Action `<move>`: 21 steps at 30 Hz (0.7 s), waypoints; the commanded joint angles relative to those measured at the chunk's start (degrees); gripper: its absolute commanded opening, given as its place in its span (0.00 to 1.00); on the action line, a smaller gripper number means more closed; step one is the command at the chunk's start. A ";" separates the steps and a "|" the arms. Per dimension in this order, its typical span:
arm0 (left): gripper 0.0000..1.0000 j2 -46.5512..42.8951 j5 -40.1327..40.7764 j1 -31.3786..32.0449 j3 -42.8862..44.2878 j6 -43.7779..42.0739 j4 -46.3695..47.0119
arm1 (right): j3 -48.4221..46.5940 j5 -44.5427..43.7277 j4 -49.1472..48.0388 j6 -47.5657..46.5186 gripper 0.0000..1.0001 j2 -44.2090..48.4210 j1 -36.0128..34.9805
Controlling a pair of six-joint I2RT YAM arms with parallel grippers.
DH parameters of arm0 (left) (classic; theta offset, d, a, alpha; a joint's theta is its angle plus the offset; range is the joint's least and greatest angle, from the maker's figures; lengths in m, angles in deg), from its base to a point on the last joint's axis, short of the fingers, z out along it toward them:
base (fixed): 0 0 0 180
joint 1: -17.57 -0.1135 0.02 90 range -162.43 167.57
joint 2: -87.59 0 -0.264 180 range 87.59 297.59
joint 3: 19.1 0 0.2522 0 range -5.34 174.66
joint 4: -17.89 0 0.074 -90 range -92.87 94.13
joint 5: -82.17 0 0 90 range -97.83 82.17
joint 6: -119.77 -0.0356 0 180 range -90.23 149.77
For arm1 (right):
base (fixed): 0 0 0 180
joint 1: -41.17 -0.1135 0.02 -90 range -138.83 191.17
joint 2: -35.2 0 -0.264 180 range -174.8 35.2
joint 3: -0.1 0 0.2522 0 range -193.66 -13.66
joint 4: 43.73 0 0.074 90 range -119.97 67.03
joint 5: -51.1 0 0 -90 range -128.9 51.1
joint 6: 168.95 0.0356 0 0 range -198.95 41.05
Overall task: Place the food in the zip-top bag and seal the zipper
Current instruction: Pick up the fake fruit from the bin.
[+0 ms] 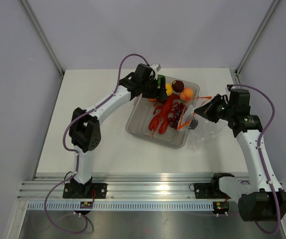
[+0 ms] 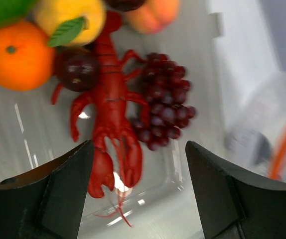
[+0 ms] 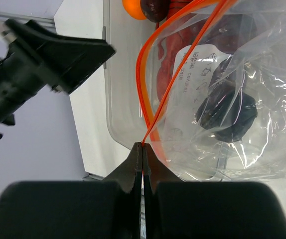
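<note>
The clear-grey tray [image 1: 133,124] holds the red lobster [image 1: 164,112], purple grapes [image 1: 176,115], yellow fruit [image 1: 169,90], dark plum [image 1: 178,85] and peach [image 1: 187,94]. My left gripper [image 1: 161,88] hovers open and empty over the tray's far left end. In its wrist view the lobster [image 2: 110,99], grapes [image 2: 165,102], orange [image 2: 16,55] and plum [image 2: 78,69] lie below the gripper [image 2: 139,189]. My right gripper [image 1: 199,110] is shut on the zipper [image 3: 150,74], holding the zip-top bag [image 3: 242,74] up with its mouth parted at the tray's right edge. A dark shape [image 3: 227,117] shows through the bag.
The bag [image 1: 205,130] hangs onto the white table right of the tray. The tray wall [image 3: 118,99] stands right behind the bag's mouth. My left arm [image 3: 48,55] shows in the right wrist view at upper left. Grey walls close in the table.
</note>
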 commanded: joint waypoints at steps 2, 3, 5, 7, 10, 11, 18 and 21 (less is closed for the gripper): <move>0.79 7.23 14.06 0.63 8.90 2.63 -4.49 | -1.58 -1.33 0.93 -1.71 0.00 1.76 -0.32; 0.78 10.38 16.25 0.81 12.66 3.16 -5.10 | -1.41 -1.24 0.93 -1.71 0.00 1.85 -0.23; 0.78 13.12 19.60 0.98 15.93 4.65 -6.42 | -1.23 -1.06 0.84 -1.53 0.00 1.76 -0.32; 0.78 16.29 19.61 0.99 19.35 6.06 -5.90 | -1.41 -0.62 1.02 -1.53 0.00 1.67 -0.32; 0.78 19.45 19.87 1.07 22.26 7.64 -5.46 | -1.67 -0.80 1.19 -1.62 0.00 1.76 -0.32; 0.77 19.99 20.05 1.07 22.79 8.08 -5.63 | -1.76 -0.62 1.19 -1.53 0.00 1.76 -0.32; 0.76 24.65 19.35 1.16 24.38 12.83 -5.19 | -1.23 0.34 0.49 -1.53 0.00 1.23 -0.32; 0.74 25.70 20.13 1.51 23.51 15.02 -3.45 | -1.06 0.61 -0.12 -1.36 0.00 1.14 -0.32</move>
